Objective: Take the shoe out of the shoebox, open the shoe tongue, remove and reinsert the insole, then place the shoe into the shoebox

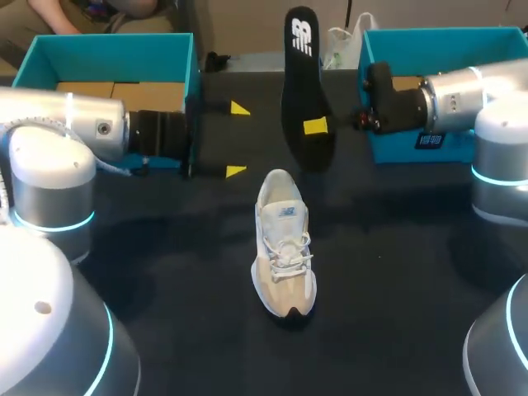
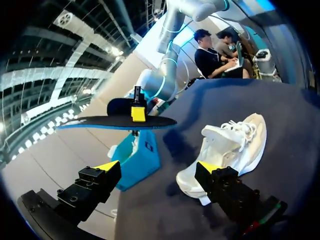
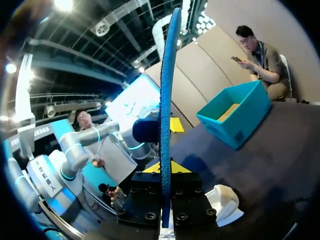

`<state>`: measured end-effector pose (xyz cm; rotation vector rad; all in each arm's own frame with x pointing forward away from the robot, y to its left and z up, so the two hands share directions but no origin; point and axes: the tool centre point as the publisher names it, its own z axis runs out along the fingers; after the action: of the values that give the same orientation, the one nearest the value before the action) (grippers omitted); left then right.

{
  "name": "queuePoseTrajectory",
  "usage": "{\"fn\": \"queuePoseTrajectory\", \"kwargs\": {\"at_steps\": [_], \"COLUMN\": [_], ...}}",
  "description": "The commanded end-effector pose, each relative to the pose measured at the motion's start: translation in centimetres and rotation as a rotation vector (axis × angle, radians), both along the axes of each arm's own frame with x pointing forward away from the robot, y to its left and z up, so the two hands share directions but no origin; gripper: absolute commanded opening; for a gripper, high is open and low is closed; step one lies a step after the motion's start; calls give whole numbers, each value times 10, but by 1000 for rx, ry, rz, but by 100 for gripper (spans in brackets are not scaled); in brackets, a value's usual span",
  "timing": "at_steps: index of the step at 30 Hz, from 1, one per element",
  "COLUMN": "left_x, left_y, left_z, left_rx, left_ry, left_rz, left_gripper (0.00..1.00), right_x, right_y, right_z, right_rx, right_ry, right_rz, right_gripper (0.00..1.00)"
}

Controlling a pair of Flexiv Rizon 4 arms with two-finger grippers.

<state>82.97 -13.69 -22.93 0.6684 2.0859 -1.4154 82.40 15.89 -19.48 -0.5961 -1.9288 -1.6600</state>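
The right fingers are clamped on the black insole. They hold it up in the air, standing on its end, above the counter. The left fingers are spread wide with nothing in them, off to the side of the insole. The shoe sits in the middle of the counter, outside the left shoebox and the right shoebox. So the shoe is out, and the insole is out too. Left to do, it seems: slide the insole back in, then put the shoe in a box.
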Motion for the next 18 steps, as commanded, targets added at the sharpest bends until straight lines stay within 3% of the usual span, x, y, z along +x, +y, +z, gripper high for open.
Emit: {"fn": "queuePoseTrajectory", "kwargs": {"at_steps": [1, 9, 18], "left_x": [-6, -14, -14], "left_y": [10, 23, 23], "left_z": [-4, -27, -27], "left_rx": [76, 160, 160], "left_ry": [79, 131, 131], "left_rz": [-42, -39, -39], "left_gripper": [100, 100, 100], "right_x": [13, 13, 13], "right_y": [8, 14, 14], "right_z": [-7, -12, -12], "right_rx": [6, 40, 40], "right_ry": [-1, -15, -15], "right_rz": [79, 114, 114], "right_gripper": [0, 0, 0]}}
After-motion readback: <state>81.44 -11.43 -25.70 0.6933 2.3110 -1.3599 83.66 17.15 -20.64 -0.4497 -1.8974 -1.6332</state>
